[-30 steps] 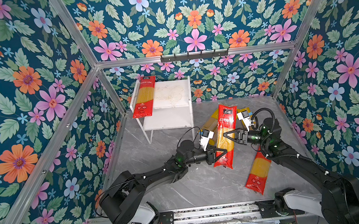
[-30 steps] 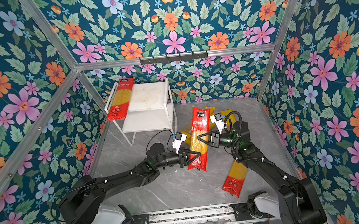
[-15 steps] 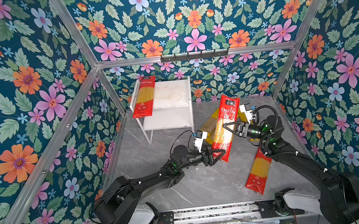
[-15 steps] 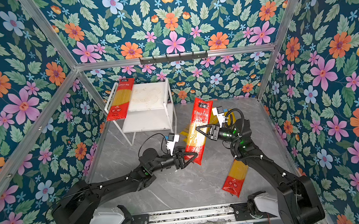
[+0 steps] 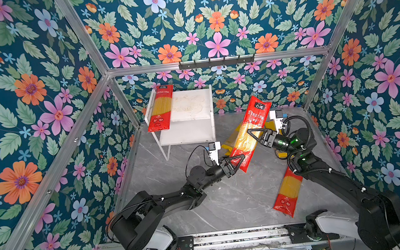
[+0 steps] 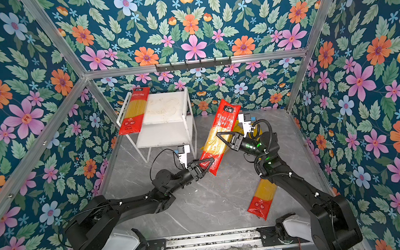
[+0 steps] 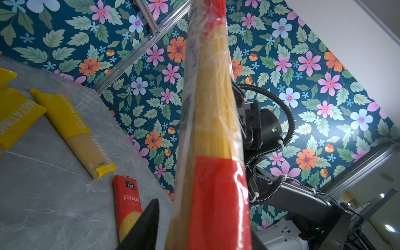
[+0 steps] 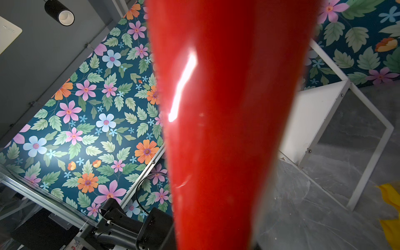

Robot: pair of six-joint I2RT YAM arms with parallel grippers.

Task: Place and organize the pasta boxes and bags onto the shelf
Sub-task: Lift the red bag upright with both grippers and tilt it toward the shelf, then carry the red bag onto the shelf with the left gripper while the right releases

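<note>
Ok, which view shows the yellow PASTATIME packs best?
The left wrist view: two yellow packs lie unobstructed, lettering readable. Both top views hide them mostly behind the lifted red pack; the right wrist view catches only yellow edges.

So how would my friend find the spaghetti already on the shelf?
Find the small white shelf against the flowery back wall. Along the left edge of its top board lies a red-ended spaghetti pack. It is the only pack on the shelf: the lifted pack is up in the air, the other red pack lies on the floor.
</note>
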